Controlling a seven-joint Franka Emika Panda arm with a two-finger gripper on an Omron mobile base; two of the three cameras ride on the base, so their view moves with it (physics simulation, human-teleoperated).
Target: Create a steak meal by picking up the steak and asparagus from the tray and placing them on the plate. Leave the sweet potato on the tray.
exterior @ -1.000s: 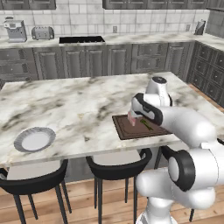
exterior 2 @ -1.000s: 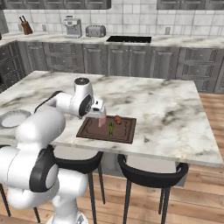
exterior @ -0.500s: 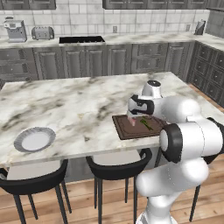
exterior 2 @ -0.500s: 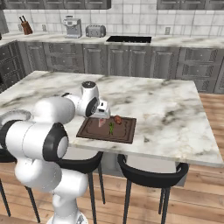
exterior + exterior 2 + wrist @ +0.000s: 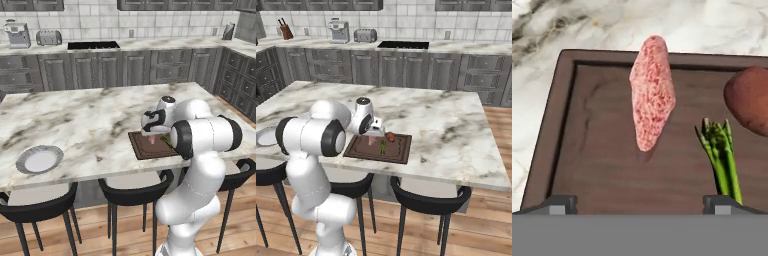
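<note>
From the left base view, my white arm rises at the lower right, bends back over the marble worktop (image 5: 75,125) and drops its wrist onto the near left part of the dark brown rectangular tray (image 5: 150,147). My claw (image 5: 151,136) hangs just above the board, with the flat pink-red steak (image 5: 152,140) under it; my forearm covers the right part of the tray here. Well apart, near the left front edge of the worktop, lies the round plate with white centre and grey-blue rim (image 5: 39,159), with nothing on it.

From the right base view, the arm comes from the lower left and my claw (image 5: 374,135) points down over the tray (image 5: 363,150), which shows whole. The steak (image 5: 372,141) sits in the tray's back left part, the thin dark green asparagus stalk (image 5: 383,147) just beside it toward the front, and the rounded red-brown sweet potato (image 5: 390,136) near the back edge. The plate (image 5: 261,136) peeks out at the left margin behind my elbow.

From the hand view, I look straight down on the tray (image 5: 572,165). The steak (image 5: 652,92) lies lengthwise in the upper middle of the view, on the board, its far end reaching over the rim. The asparagus (image 5: 719,155) lies to its right, its tips toward the sweet potato (image 5: 749,100), which is cut off by the right edge. My claw (image 5: 640,204) is spread wide, its two dark tips at either side of the bottom, pinching nothing; the right tip is just at the base of the asparagus.
</note>
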